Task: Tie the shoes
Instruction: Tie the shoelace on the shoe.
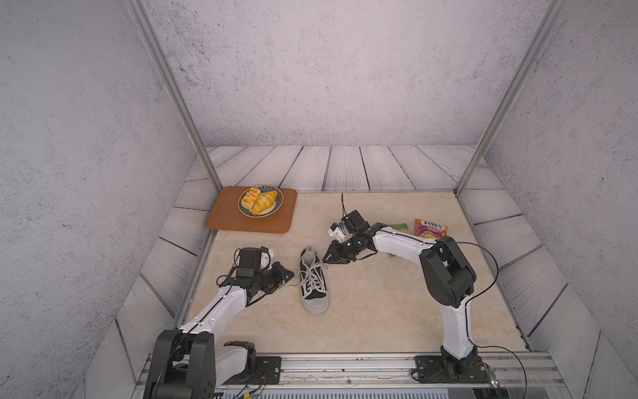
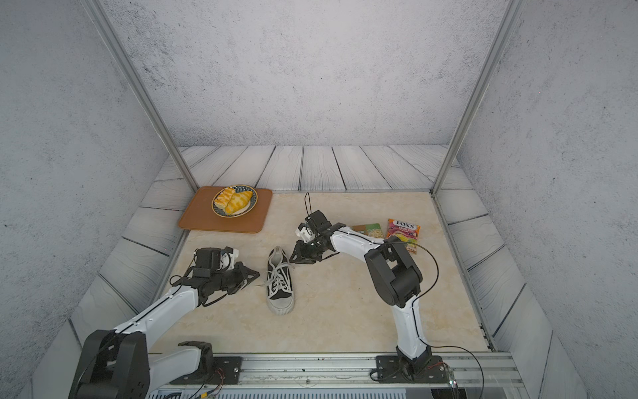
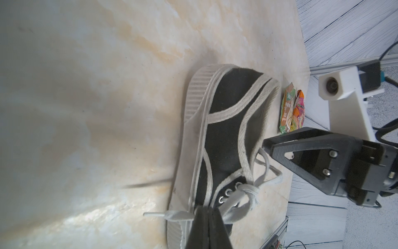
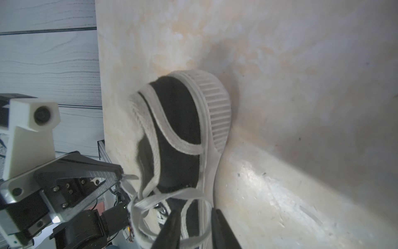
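The black shoe point(image 1: 312, 281) point(image 2: 280, 283) with its white sole lies mid-table, toe toward the front edge, its white laces point(image 1: 312, 273) loose across the top. My left gripper point(image 1: 288, 276) point(image 3: 207, 210) is at the shoe's left side, shut on a lace end point(image 3: 176, 215) whose tip sticks out beside the jaws. My right gripper point(image 1: 326, 259) point(image 4: 195, 212) hovers at the shoe's right side near the collar. Its jaws stand apart with a lace loop point(image 4: 172, 195) lying across the gap, not pinched.
A brown tray point(image 1: 224, 221) carrying a plate of pastries point(image 1: 259, 202) sits at the back left. Two snack packets point(image 1: 431, 228) lie behind the right arm. Metal posts and grey walls enclose the table, and a metal rail point(image 1: 345, 366) runs along the front.
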Available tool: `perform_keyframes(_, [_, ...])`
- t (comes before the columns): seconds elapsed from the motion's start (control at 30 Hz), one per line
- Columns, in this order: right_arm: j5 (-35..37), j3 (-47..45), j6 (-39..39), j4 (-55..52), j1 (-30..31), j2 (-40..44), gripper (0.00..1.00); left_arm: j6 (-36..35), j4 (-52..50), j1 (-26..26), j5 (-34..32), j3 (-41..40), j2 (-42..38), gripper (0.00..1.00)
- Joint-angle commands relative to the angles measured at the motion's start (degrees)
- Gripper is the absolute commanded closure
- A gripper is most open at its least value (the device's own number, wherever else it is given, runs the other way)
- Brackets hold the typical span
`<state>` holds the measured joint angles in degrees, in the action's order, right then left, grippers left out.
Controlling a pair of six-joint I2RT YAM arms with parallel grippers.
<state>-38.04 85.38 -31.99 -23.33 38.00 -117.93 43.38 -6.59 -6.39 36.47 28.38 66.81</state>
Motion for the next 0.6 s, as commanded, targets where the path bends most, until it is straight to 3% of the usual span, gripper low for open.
perform_keyframes(0.0, [-3.2, 2.1, 6.3, -3.0, 0.6, -3.2, 0.68, -0.2, 1.1, 0.5, 0.8, 0.4, 0.3, 1.00])
perform_keyframes(0.37, [-7.9, 5.3, 11.4, -1.9, 1.6, -6.6, 0.63, -0.1, 1.5, 0.5, 1.0, 0.2, 0.0, 1.00])
perform_keyframes(0.57, [-6.4, 5.2, 12.0, -1.9, 1.6, -6.3, 0.66, 0.0, 1.5, 0.5, 1.0, 0.2, -0.1, 1.00])
